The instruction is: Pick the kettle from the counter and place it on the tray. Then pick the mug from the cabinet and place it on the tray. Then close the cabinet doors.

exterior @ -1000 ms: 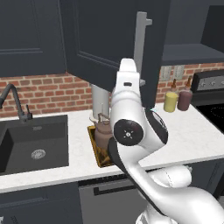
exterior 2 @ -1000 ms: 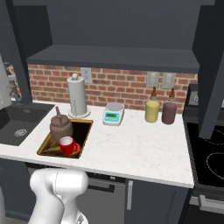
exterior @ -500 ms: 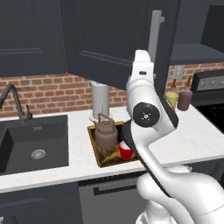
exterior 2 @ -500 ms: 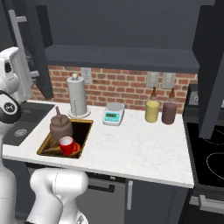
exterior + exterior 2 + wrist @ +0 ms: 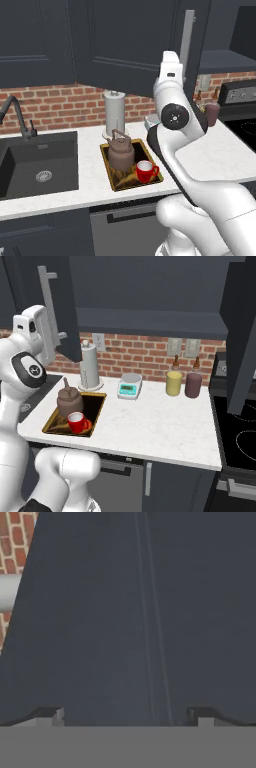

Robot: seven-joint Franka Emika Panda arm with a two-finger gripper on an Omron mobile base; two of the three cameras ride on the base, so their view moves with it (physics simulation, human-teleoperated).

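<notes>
Pincer [image 5: 128, 714] is standing released before me, facing the dark navy-grey panelled cabinet door [image 5: 150, 612] directly ahead. Well below it, I am seeing the squat brownish-grey kettle [image 5: 121, 154] and small red mug [image 5: 145, 171] resting on the flame-patterned rectangular tray [image 5: 111, 176].

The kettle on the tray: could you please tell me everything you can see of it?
The kettle is squat and rounded, brownish-grey with a dull metallic look. A thin wire handle arches over it, and a small knob tops the lid. It stands upright at the back of the tray, a dark rectangle with a golden-brown rim, on the white counter. The red mug sits just in front of it; whether they touch is unclear. Nothing grips it.
</notes>
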